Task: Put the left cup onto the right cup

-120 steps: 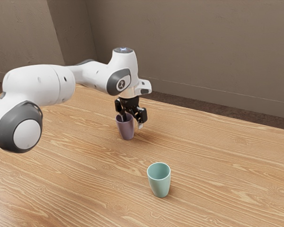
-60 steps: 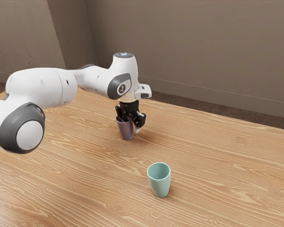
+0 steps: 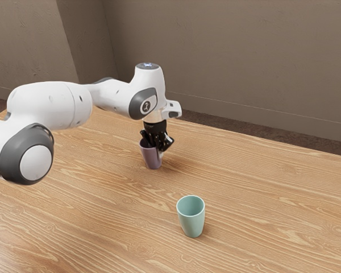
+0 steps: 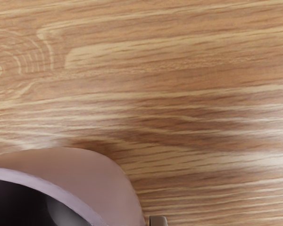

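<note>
directly under the pincer [image 3: 155,144], tight on its rim from both sides: the upright purple cup [image 3: 152,160]

Site: robot test lab, sim render. Evid.: white Franka arm [image 3: 51,108] at a light wood-grain tabletop [image 3: 261,187]; plain grey-beige walls [image 3: 244,51] w/ baseboard, dark floor strip [image 3: 307,139] behind; props are 2 plain cups, purple cup [image 3: 152,159] & teal cup [image 3: 191,219]. Wrist cam: same wood grain.

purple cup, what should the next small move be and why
Probably lift straight up: the gripper looks closed on the rim of the purple cup, which stands on the table, and the teal cup waits upright some way off.
</note>
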`<state>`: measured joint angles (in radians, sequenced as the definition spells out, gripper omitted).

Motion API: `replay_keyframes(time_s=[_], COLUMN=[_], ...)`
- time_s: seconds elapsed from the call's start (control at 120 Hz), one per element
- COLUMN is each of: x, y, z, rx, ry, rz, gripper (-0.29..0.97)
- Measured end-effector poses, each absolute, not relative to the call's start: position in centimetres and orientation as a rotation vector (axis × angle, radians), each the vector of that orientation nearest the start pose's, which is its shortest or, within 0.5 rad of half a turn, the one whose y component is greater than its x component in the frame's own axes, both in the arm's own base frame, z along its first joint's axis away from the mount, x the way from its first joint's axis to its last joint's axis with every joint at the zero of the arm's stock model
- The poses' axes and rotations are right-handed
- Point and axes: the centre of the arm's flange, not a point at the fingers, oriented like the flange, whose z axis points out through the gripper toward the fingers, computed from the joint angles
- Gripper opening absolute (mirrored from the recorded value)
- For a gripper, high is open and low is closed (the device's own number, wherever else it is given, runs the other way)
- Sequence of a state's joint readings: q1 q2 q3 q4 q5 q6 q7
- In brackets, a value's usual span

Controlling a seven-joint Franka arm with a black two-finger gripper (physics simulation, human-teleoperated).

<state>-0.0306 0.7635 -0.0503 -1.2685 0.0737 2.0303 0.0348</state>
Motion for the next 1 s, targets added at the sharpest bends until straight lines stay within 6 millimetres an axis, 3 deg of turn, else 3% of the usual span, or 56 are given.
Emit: replay_keyframes(time_s=[0.108, 0.342, 0.592, 0.708, 1.0], x=[74.5, 74.1, 72.1, 71.0, 69.2], y=[-4.6, -4.8, -5.1, -5.6, -11.2], z=[30.7, 34.9, 40.1, 41.5, 43.8], rx=[-3.099, -3.086, -3.077, -3.079, -3.088], ry=[0.211, 0.22, 0.224, 0.23, 0.316], rz=[-0.012, -0.081, -0.136, -0.144, -0.18], gripper=[-0.09, -0.1, -0.1, -0.1, -0.1])
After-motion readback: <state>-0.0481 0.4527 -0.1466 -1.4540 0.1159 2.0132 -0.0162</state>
